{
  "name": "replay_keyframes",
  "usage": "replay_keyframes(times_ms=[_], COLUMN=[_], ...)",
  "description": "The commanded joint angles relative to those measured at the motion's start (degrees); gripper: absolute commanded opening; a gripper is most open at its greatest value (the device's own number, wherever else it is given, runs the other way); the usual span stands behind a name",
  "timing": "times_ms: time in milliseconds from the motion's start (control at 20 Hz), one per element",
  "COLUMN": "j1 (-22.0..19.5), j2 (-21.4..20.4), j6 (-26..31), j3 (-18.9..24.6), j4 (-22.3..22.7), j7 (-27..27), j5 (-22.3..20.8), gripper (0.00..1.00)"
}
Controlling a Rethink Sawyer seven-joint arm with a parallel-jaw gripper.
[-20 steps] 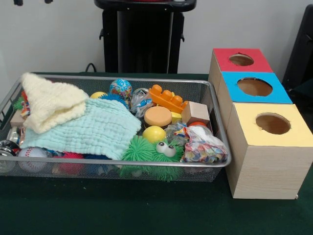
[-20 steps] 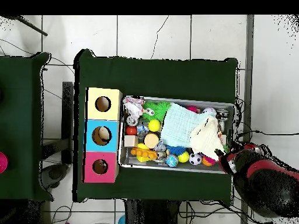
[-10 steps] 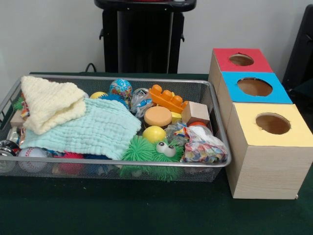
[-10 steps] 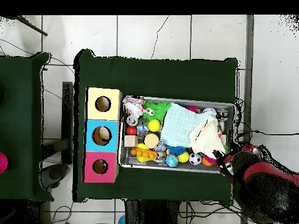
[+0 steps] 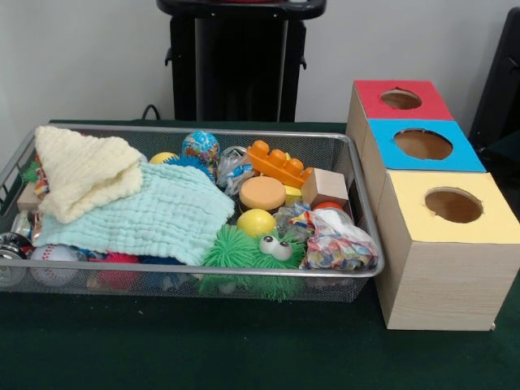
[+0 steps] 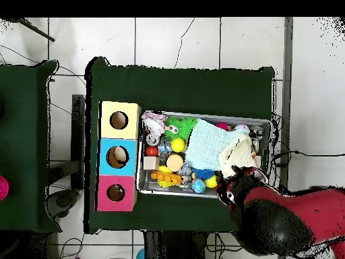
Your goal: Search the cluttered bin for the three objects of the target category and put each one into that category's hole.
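You are looking at evenly lit, fairly bright frames: soft light is falling from above, and the wire bin [image 5: 357,203] is casting only a faint shadow. Nothing is glaring; distant details are blurring slightly.

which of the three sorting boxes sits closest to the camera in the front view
The yellow-topped wooden box. It is the frontmost of the row; the blue-topped box is in the middle and the red-topped box farthest back.
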Motion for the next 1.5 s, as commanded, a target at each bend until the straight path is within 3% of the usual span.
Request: replay_keyframes(times_ms=[50,300,550,800,1000,1250,1500], j1=[11.1,20.2,26.3,27.8,30.2,37.4,44.8], j2=[0.2,3.5,6.9,10.8,13.7,18.7,23.1], j6=[-9.7,-18.0,-23.7,-25.5,-27.7,-34.7,-41.9], j3=[-11.7,-24.6,-33.8,-37.8,-41.6,-51.9,-62.2], j4=[6.5,6.0,3.8,1.5,-0.8,-5.4,-9.3], j7=[16.0,22.4,23.5,20.0,19.1,24.5,26.5], j5=[-8.0,-16.0,-19.3,-18.4,-20.8,-23.1,-20.8], gripper=[1.00,1.00,1.00,1.00,1.00,1.00,1.00])
